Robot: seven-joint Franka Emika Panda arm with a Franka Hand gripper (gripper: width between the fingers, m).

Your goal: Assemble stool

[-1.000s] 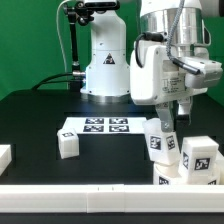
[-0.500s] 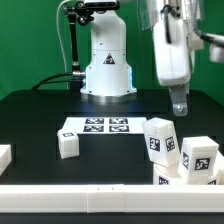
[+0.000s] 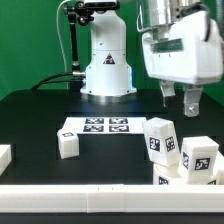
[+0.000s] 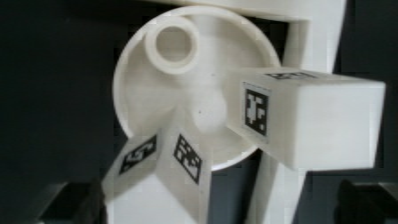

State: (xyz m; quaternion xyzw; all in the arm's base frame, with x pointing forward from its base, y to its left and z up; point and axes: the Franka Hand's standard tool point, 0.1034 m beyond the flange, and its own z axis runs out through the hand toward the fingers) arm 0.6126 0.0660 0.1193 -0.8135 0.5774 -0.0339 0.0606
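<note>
**Colleague:** Where is your pincer right now?

**Operator:** The gripper (image 3: 179, 100) hovers high over the exterior view's right side. Its fingers are spread with nothing between them, so it is released and well clear of the parts.

**Colleague:** And the stool?

**Operator:** Right beneath it. Through the wrist view I look down on the round seat (image 4: 178, 110), lying flat. A tagged leg block (image 4: 313, 120) stands up out of it toward the lens. In the exterior view a second leg block (image 3: 201, 158) stands upright just beside the first. I can't tell whether either one is fully seated.

**Colleague:** Why hang so high?

**Operator:** My guess is clearance. From up here the fingers can't clip the upright legs, and the wrist camera reads the tags.

**Colleague:** What's left?

**Operator:** Probably a third leg. A small white block (image 3: 67, 144) sits just beside the marker board (image 3: 95, 126), well apart from the seat, with a tag on its top. When I bring it across, the risk will be knocking the standing legs.
</note>
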